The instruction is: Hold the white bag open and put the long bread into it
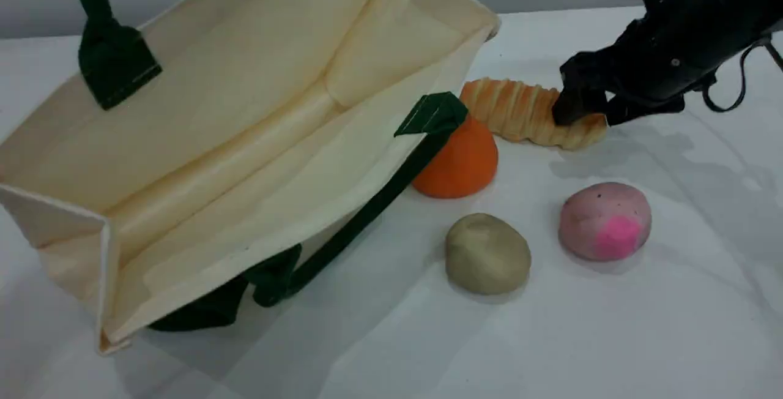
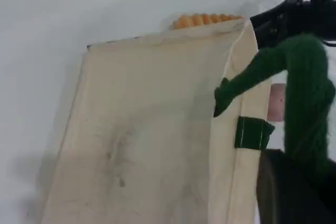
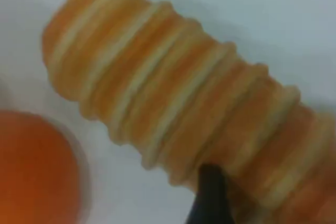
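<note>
on the table [image 1: 612,338], the white bag [image 1: 244,111] gapes wide, its upper green strap [image 1: 90,1] pinched shut in the left jaws. the long bread [image 1: 520,111] lies just beside the bag's rim, the right jaws spread open astride its right end. it looks light, soft and ridged, probably best gripped gently nearer mid-length.

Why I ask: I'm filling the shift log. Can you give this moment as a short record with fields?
bag: white bag, mouth open, nothing seen inside
left gripper: shut on green handle
bread: long bread lying on table, outside bag
right gripper: open, astride bread's one end
others: orange fruit, beige lump, pink lump on table
</note>
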`<action>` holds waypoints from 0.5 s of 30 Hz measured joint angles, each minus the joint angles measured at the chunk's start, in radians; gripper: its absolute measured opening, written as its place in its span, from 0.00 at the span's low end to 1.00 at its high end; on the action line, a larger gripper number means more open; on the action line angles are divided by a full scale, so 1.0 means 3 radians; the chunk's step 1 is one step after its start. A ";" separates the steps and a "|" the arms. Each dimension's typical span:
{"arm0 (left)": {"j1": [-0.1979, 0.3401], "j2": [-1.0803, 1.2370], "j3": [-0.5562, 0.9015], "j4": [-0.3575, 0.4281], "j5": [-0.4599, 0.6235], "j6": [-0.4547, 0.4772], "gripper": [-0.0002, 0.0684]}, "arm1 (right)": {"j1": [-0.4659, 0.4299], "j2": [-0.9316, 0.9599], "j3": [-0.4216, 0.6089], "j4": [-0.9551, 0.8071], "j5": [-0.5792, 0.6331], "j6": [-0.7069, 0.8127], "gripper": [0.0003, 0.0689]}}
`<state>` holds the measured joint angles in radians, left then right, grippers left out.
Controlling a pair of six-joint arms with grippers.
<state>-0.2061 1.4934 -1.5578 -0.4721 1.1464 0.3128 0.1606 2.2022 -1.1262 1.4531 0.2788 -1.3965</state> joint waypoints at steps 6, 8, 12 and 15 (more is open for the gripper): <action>0.0000 0.0000 0.0000 0.0000 0.0000 0.0000 0.13 | 0.0000 0.0098 -0.0035 0.0024 0.0022 0.0000 0.70; 0.0000 0.0000 0.0000 0.0000 0.0000 0.0000 0.13 | 0.0000 0.0098 -0.0035 0.0024 0.0019 -0.0031 0.66; 0.0000 0.0000 0.0000 0.0000 0.0000 0.0000 0.13 | 0.0000 0.0100 -0.0035 0.0022 0.0015 -0.0100 0.45; 0.0000 0.0000 0.0000 0.0000 0.0000 0.0000 0.13 | 0.0000 0.0100 -0.0035 0.0017 0.0015 -0.0100 0.24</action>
<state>-0.2061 1.4934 -1.5578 -0.4721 1.1464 0.3128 0.1606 2.2323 -1.1368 1.4583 0.2834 -1.4264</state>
